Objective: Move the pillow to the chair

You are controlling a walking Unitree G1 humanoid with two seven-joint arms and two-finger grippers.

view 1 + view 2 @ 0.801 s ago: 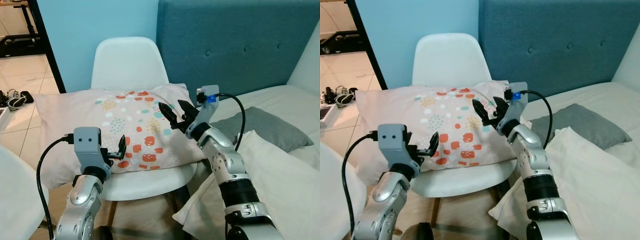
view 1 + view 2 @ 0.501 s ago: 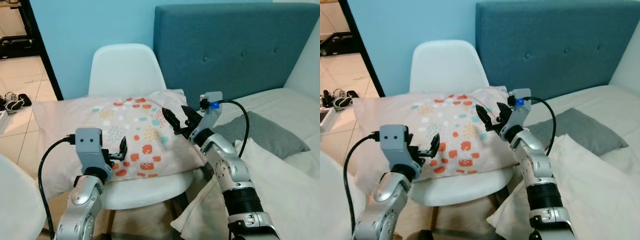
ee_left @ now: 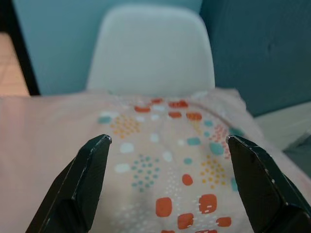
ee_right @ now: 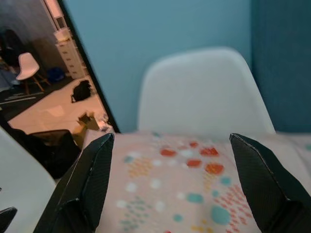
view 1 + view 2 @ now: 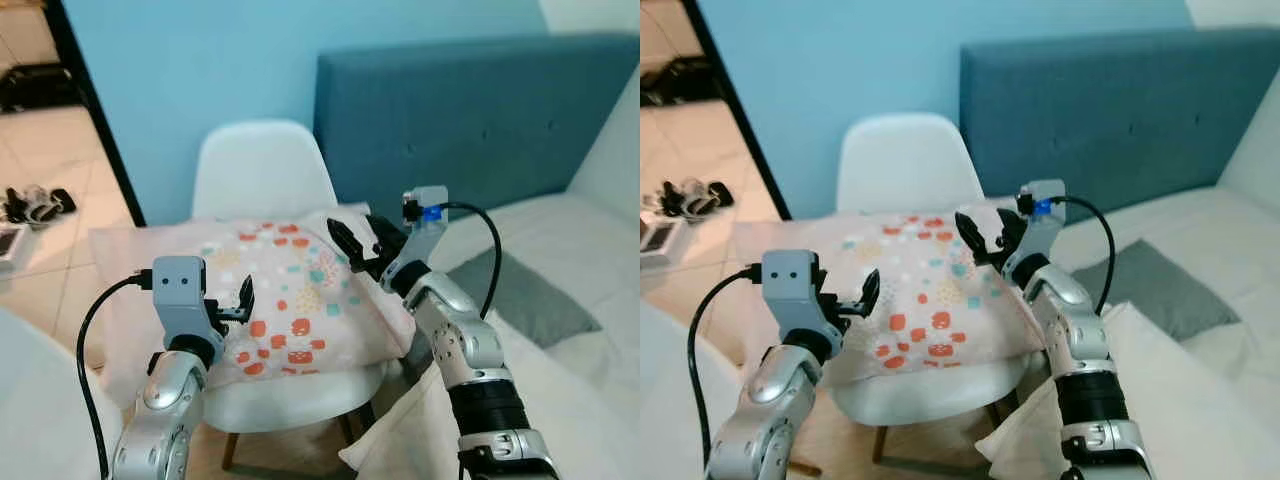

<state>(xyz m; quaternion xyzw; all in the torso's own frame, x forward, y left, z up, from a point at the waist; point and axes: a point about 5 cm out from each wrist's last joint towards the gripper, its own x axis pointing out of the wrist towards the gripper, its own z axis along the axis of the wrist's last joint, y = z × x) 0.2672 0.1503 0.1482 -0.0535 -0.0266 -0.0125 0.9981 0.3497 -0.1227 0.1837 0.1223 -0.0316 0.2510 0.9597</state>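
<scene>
Our pillow (image 5: 270, 300) lies across the chair (image 5: 262, 175) seat, overhanging both side edges. Left hand (image 5: 240, 300) and right hand (image 5: 358, 243) hover wide, empty. It looks soft, light; we'd pinch corners.

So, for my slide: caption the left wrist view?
Open left gripper hovering over patterned pillow on white chair.

White chair (image 5: 262, 170) carries the patterned pillow (image 5: 280, 290) on its seat
</scene>
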